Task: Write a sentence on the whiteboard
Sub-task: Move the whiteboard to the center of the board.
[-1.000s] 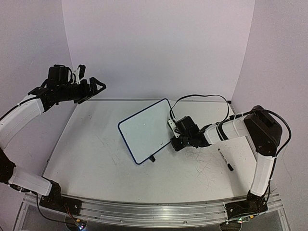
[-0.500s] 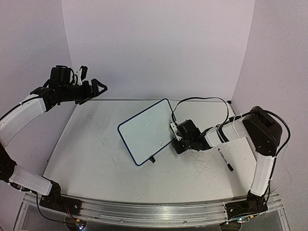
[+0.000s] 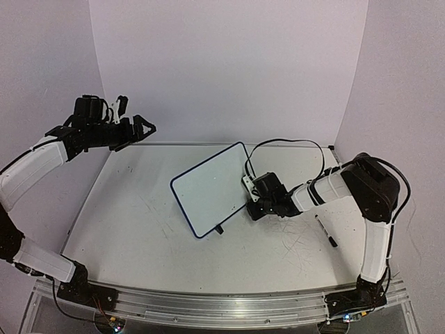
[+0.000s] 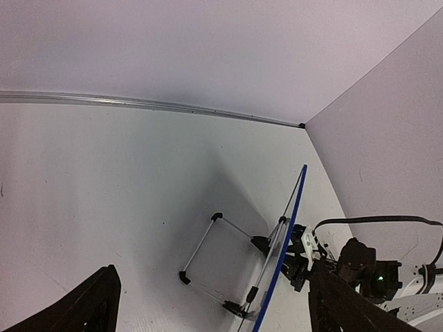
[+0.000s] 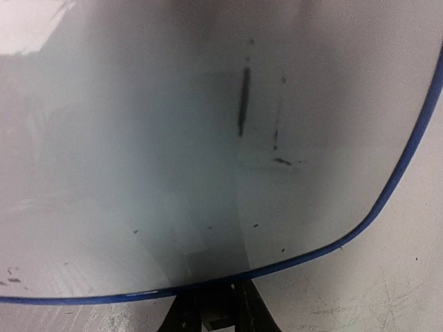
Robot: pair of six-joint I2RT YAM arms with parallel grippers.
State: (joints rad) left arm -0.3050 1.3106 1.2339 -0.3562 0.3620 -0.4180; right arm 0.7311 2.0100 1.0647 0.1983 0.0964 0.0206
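Two arms hold very different poses. The left gripper (image 3: 135, 118) hangs high over the far left corner of the table (image 3: 118, 223), its fingers spread wide with nothing between them. The whiteboard (image 3: 208, 191) stands mid-table, tilted on its wire stand (image 4: 208, 252). The right gripper (image 3: 251, 203) sits low at the board's right edge; I cannot tell whether its fingers are pressed together or pinching the rim. Several dark marks show on the board's face. A black marker (image 3: 325, 231) lies on the table to the right, apart from that gripper.
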